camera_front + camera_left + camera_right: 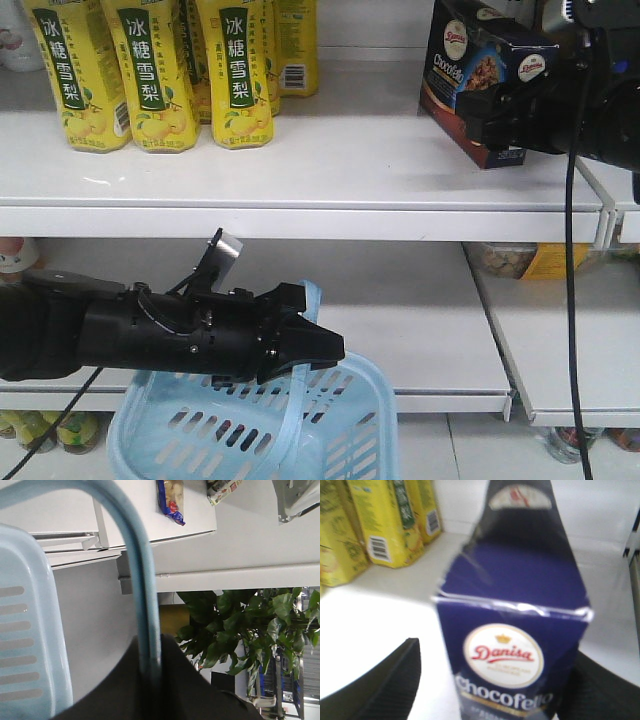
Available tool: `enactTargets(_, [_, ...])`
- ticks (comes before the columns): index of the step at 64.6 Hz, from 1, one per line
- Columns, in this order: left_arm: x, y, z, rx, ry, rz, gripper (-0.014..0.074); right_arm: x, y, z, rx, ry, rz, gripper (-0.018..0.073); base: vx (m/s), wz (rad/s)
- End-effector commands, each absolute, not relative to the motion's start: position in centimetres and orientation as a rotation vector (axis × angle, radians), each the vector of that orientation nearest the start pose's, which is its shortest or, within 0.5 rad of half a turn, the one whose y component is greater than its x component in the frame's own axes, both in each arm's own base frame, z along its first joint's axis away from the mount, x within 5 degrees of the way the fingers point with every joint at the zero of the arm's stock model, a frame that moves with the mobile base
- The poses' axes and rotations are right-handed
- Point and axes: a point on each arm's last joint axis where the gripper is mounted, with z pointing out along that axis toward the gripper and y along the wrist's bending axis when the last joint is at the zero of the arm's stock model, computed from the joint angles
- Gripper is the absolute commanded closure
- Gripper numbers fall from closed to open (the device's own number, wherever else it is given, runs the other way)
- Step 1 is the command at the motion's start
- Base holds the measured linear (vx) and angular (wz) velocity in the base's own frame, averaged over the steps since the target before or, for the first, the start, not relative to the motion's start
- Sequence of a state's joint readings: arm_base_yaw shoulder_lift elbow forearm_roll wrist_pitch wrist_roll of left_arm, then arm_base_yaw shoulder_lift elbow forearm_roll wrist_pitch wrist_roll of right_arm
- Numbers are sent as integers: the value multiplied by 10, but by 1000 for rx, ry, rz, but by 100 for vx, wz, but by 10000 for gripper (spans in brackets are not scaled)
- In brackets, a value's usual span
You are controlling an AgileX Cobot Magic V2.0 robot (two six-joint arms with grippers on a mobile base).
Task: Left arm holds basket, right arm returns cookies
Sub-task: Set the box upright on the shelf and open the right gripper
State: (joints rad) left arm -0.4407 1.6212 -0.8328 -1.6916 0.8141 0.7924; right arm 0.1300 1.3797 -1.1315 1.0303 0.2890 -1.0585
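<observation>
The dark navy cookies carton (470, 70) (515, 580) stands upright on the upper white shelf (300, 170), at its right end. My right gripper (505, 115) (495, 655) is open around it. The left finger (395, 680) is clearly apart from the carton, and the right finger (600, 690) sits close against its side. Lower down, my left gripper (325, 350) (150, 660) is shut on the flat strap handle (300, 405) (142, 580) of the light blue basket (250, 430) (30, 645), which hangs in front of the lower shelves.
Yellow drink cartons (150, 70) (385, 525) stand in a row at the left of the upper shelf. A shelf divider (608, 215) lies right of the cookies. Snack packs (520, 260) lie on the middle shelf, jars (40, 430) below. A green plant (240, 630) is behind.
</observation>
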Motion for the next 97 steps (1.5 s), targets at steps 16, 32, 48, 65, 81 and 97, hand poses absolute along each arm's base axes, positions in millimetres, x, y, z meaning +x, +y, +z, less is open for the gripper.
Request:
enactTargets(16, [255,-193,253,2,2288,-1648,603,287,60,402,-352,1750,267,53,0,0])
enactTargets(32, [255,-193,253,2,2288,-1648,603,270,56,410,-374,1781,216,53,0,0])
enactTargets(48, [255,-193,253,2,2288,-1648,603,239,51,427,-382,1784,197,53,0,0])
enactTargets(65, [255,-193,253,2,2288,-1648,603,198,44,444,-440,1761,135,53,0,0])
enactTargets(81, [255,-193,253,2,2288,-1648,603,168,27,446,-362,1849,-5,53,0,0])
enactTargets(97, [255,-193,253,2,2288,-1648,603,123,13,420,-212,1776,-30,53,0,0])
